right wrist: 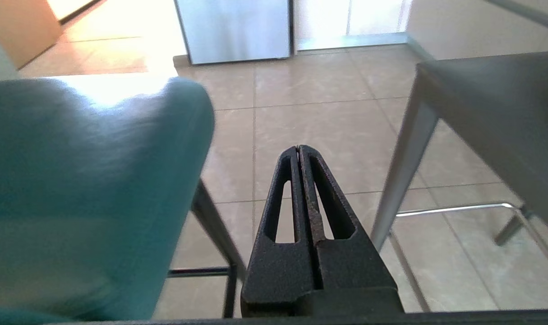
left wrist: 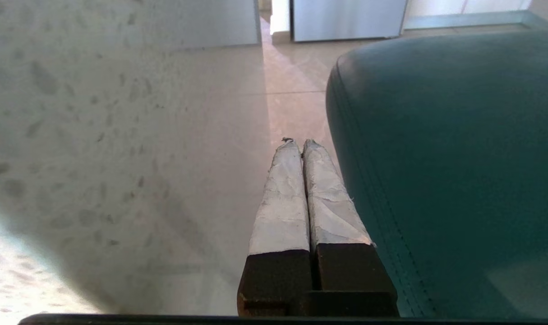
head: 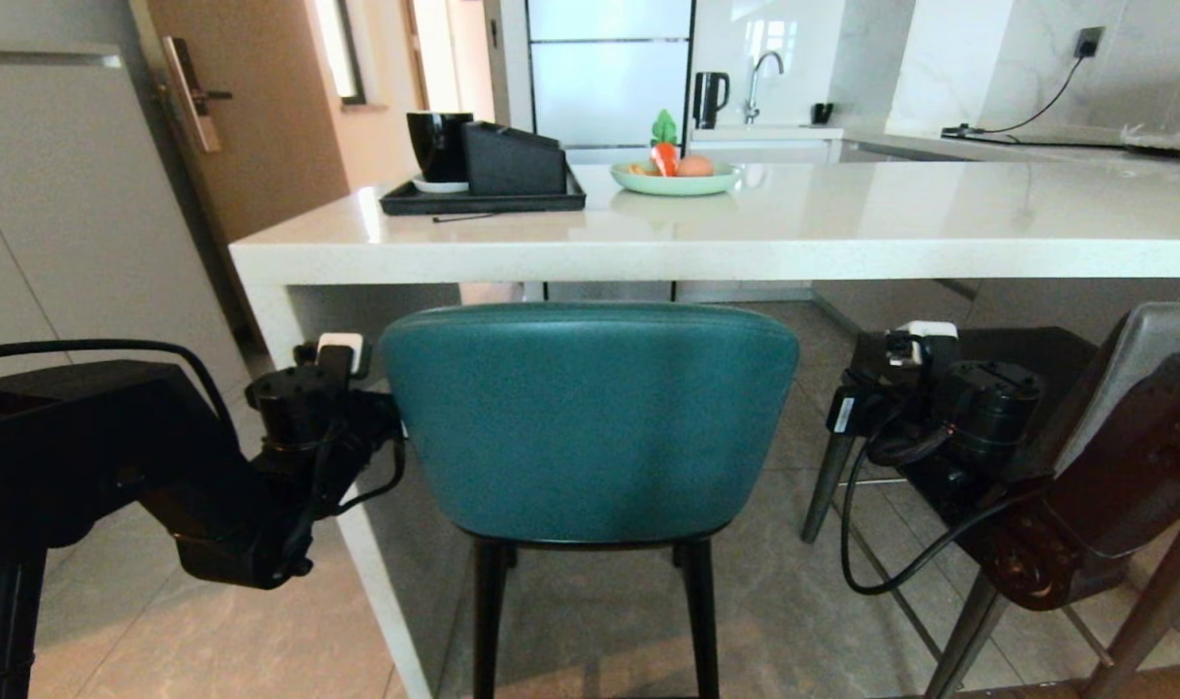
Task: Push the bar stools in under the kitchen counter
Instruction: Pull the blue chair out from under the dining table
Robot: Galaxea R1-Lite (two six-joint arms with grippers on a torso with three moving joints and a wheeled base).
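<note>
The teal stool (head: 590, 422) stands at twelve o'clock, its back just under the desk (head: 725, 228) edge, between the left gripper (left wrist: 299, 146) and right gripper (right wrist: 298, 151), both pressed together, the left one nearer.

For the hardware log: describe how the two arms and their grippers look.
Both arms are matte black with looped black cables and a small white block near each wrist. The left gripper has fingers wrapped in white tape over dark bases; the right gripper has bare, textured black fingers with slotted cut-outs.
</note>
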